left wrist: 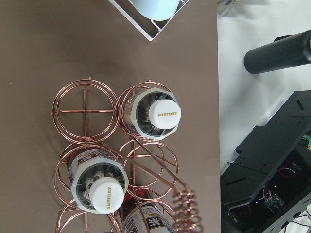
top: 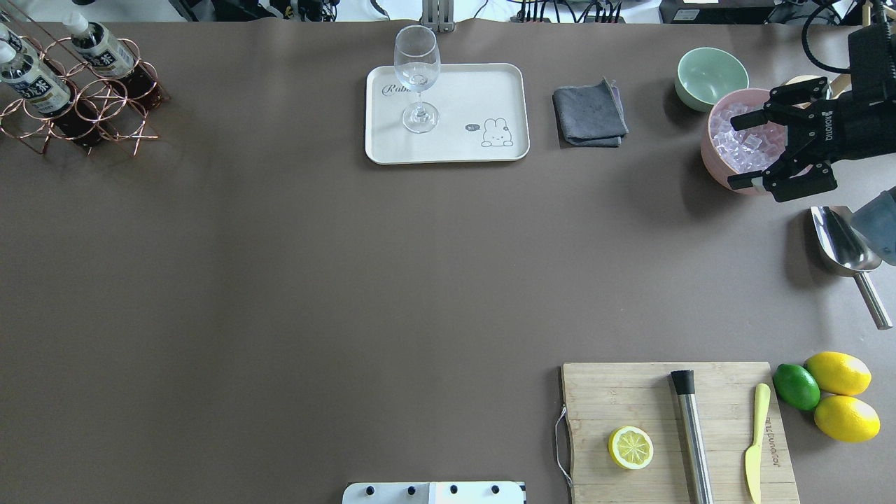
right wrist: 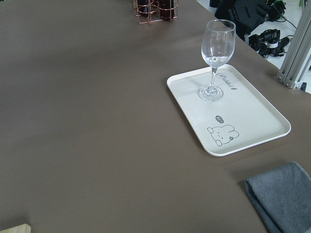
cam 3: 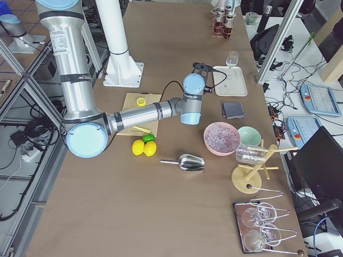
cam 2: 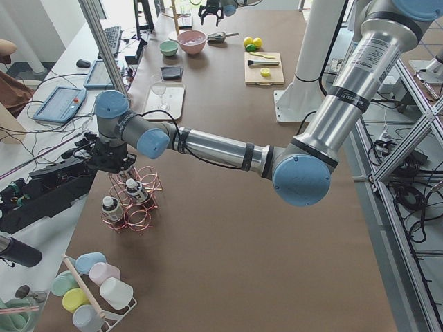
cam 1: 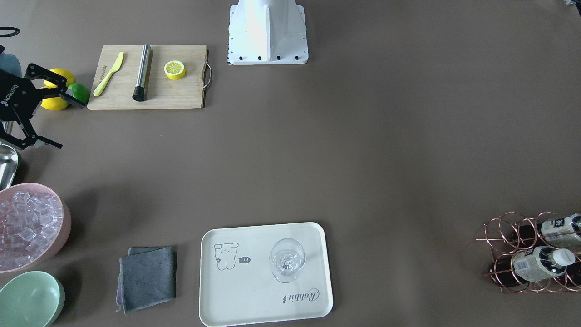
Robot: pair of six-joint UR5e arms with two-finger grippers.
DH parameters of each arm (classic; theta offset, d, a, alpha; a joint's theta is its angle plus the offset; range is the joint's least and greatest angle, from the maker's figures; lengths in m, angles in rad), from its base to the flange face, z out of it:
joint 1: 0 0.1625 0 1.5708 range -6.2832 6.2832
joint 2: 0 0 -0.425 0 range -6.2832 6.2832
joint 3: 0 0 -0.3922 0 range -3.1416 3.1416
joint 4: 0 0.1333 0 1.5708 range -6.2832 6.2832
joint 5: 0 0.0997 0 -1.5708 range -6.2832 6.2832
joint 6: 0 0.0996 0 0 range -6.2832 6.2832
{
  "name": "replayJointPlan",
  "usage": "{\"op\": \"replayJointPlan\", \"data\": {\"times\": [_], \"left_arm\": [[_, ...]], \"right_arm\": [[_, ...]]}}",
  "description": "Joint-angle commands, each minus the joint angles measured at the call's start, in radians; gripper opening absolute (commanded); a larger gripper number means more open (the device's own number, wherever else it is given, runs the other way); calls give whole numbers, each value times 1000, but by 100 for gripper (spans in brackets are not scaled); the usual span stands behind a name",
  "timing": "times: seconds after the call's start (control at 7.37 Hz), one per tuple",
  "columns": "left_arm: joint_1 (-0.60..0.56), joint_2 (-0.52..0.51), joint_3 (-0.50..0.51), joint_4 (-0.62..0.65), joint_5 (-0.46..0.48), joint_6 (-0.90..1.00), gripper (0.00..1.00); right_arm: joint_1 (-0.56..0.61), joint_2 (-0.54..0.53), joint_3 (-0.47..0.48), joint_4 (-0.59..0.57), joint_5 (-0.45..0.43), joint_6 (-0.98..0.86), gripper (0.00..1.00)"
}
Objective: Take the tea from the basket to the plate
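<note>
The copper wire basket (left wrist: 85,111) stands at the table's far left corner (top: 105,119), at the right edge of the front view (cam 1: 504,236). Tea bottles with white caps stand in its cells (left wrist: 164,112) (left wrist: 106,197); a third shows partly at the bottom edge (left wrist: 150,218). My left gripper (cam 2: 111,155) hovers right above the basket; I cannot tell if it is open or shut. The cream plate (top: 455,98) (cam 1: 254,290) lies at the far middle. My right gripper (top: 733,154) (cam 1: 72,126) is open and empty, far from both.
A wine glass (top: 417,77) stands on the plate. A grey cloth (top: 589,112), a green bowl (top: 710,73), a pink bowl of ice (top: 742,143) and a metal scoop (top: 843,245) are at the right. A cutting board (top: 630,399) holds a lemon half, a muddler and a knife.
</note>
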Motion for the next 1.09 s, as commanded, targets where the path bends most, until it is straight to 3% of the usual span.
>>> {"op": "replayJointPlan", "data": {"times": [0.0, 0.27, 0.54, 0.68, 0.95], "left_arm": [[-10, 3, -36, 1, -2, -5, 0], [-39, 23, -167, 47, -2, -5, 0], [-30, 231, -496, 134, -2, -6, 0], [8, 253, -595, 183, 1, -101, 0], [120, 189, -723, 374, 10, -233, 0]], "right_arm": [[-16, 1, -5, 140, -47, 178, 100], [-146, 1, -25, 363, -247, 396, 100], [-297, 1, -64, 548, -454, 435, 100], [-349, 41, -89, 628, -510, 432, 100], [-368, 186, -220, 768, -508, 371, 100]]}}
